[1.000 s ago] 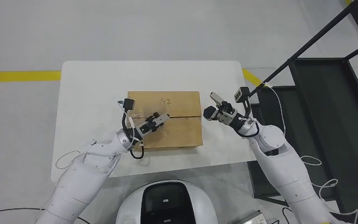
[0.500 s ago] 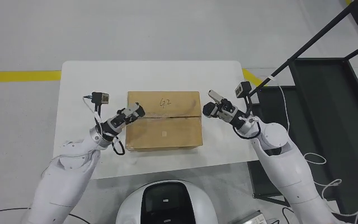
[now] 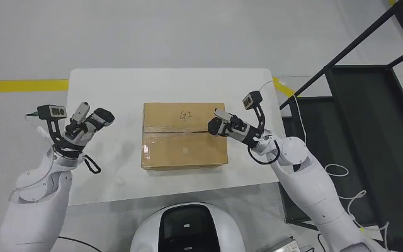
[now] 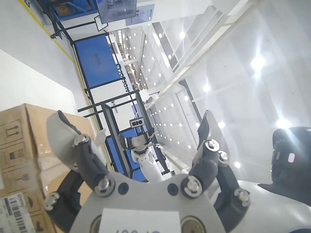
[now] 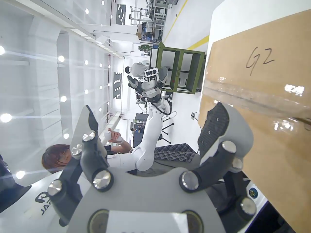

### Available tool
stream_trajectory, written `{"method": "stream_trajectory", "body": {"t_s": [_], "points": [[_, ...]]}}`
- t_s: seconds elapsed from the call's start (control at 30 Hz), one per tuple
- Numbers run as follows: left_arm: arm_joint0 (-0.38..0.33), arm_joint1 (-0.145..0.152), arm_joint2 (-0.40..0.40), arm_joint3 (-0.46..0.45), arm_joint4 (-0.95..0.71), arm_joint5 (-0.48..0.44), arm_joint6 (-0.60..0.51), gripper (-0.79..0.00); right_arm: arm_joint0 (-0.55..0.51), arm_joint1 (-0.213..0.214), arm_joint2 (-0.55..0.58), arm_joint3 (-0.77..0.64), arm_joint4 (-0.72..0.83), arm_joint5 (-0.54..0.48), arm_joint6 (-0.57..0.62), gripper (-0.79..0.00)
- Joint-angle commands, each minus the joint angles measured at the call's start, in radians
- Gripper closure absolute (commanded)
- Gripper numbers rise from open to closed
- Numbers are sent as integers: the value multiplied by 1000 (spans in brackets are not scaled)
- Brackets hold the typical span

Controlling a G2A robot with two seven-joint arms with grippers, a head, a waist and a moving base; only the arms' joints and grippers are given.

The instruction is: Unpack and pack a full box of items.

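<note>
A closed cardboard box (image 3: 184, 135) marked "G2" sits mid-table, with clear tape (image 5: 255, 93) along its top seam. My right gripper (image 3: 218, 123) is at the right end of that seam, open. In the right wrist view this gripper (image 5: 153, 122) has one finger (image 5: 216, 124) over the box top (image 5: 272, 127) and the other raised higher in the air, nothing between them. My left gripper (image 3: 92, 119) is raised over the table's left part, well away from the box, open and empty. In the left wrist view that gripper (image 4: 132, 132) points up, with the box's side (image 4: 17, 144) beside it.
The white table (image 3: 252, 88) has bare room left, right and behind the box. A black metal rack (image 3: 352, 113) stands close to the table's right edge. A yellow floor line (image 3: 31, 85) runs behind on the left.
My left gripper has left the box top, swinging out to the left and tilting upward. My right gripper has moved left onto the right end of the seam.
</note>
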Motion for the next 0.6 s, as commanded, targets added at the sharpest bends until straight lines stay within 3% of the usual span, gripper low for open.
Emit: {"method": "stream_trajectory", "body": {"t_s": [0.0, 0.37, 0.57], "points": [[-5, 0, -6, 19, -10, 0, -14, -785, 2, 0, -1, 1, -1, 1, -1, -785], [-30, 6, -92, 124, -67, 16, -55, -785, -10, -2, -10, -7, -2, 37, -19, -785], [-39, 17, -171, 164, -86, 35, -98, -785, 146, -37, -144, 46, 8, 178, -61, -785]]}}
